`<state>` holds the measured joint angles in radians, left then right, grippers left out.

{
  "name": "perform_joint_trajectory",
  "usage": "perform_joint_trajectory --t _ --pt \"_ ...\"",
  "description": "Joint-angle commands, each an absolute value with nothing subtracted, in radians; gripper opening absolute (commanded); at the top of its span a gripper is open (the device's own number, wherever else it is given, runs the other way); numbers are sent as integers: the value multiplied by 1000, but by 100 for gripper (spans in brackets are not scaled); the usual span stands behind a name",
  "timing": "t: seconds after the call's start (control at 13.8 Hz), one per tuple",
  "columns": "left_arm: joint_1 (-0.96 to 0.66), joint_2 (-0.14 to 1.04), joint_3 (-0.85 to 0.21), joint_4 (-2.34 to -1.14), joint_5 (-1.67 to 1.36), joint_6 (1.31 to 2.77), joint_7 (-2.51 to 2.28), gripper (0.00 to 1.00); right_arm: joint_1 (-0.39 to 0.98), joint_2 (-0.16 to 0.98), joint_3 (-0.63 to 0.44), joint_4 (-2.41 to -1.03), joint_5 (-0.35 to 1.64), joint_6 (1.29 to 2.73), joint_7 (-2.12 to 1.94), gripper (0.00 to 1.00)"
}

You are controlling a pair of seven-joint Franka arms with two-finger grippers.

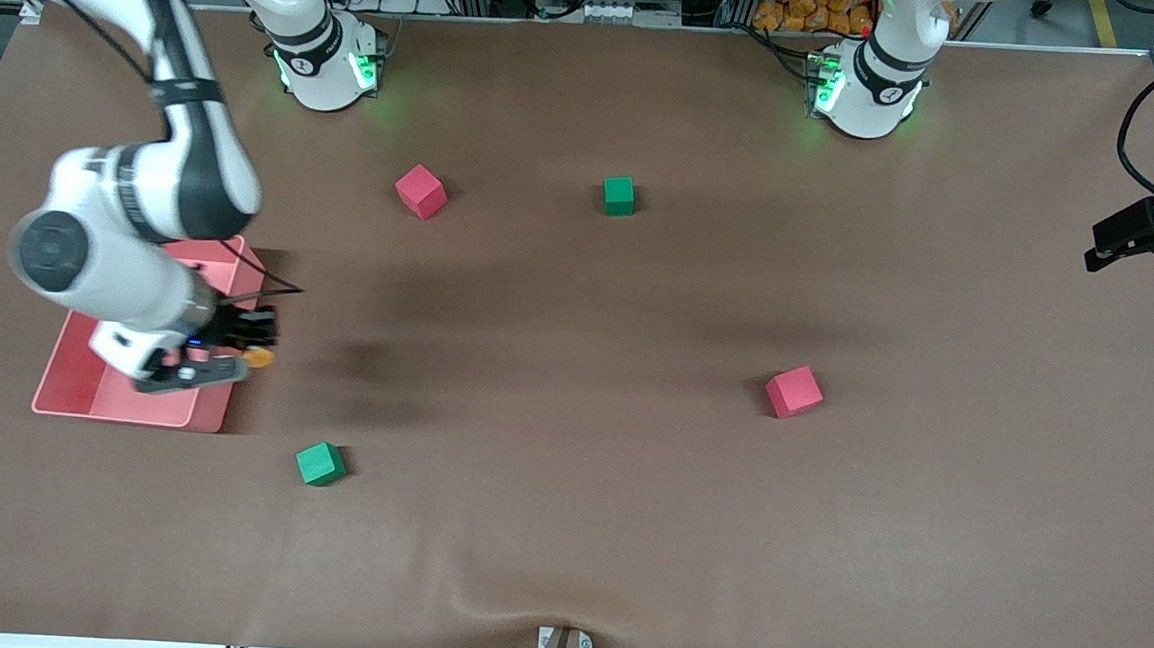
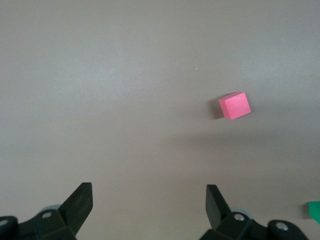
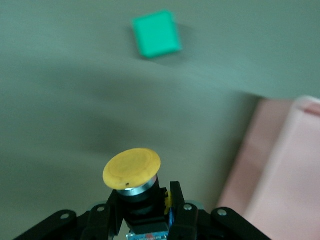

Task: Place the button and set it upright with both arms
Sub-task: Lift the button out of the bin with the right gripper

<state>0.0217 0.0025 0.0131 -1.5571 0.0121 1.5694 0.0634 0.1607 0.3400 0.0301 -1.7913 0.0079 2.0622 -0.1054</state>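
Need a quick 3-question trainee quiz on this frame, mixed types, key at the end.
1. True or false: the right gripper is shut on the button.
2. The held button is over: A) the edge of the pink tray; B) the green cube nearest the front camera; C) the table's middle.
3. Fill in: the left gripper, jaws ____, waits at the left arm's end of the table with a red cube in its wrist view.

Key: 1 true. 2 A. 3 open.
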Motion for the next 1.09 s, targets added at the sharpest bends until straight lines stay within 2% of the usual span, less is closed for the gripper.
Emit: perform_joint_trajectory --t 0.0,0.14,0.29,0.58,0.87,1.01 --pt "20 8 11 -1546 17 1557 83 100 286 431 17 -1651 -18 2074 -110 4" --pt "21 12 11 -1548 17 1557 83 100 372 480 17 -1563 -51 2075 -138 4" --pt "21 14 11 -1548 17 1557 84 100 449 486 18 -1559 -38 2079 -124 4" --pt "20 15 11 -1548 17 1557 84 100 579 604 20 -1465 -38 2082 -127 4" --pt "18 23 9 -1548 17 1557 84 100 693 675 20 -1454 -40 2075 -69 4" --pt "18 23 9 -1548 17 1557 84 100 707 702 21 -1448 -26 2144 -8 4"
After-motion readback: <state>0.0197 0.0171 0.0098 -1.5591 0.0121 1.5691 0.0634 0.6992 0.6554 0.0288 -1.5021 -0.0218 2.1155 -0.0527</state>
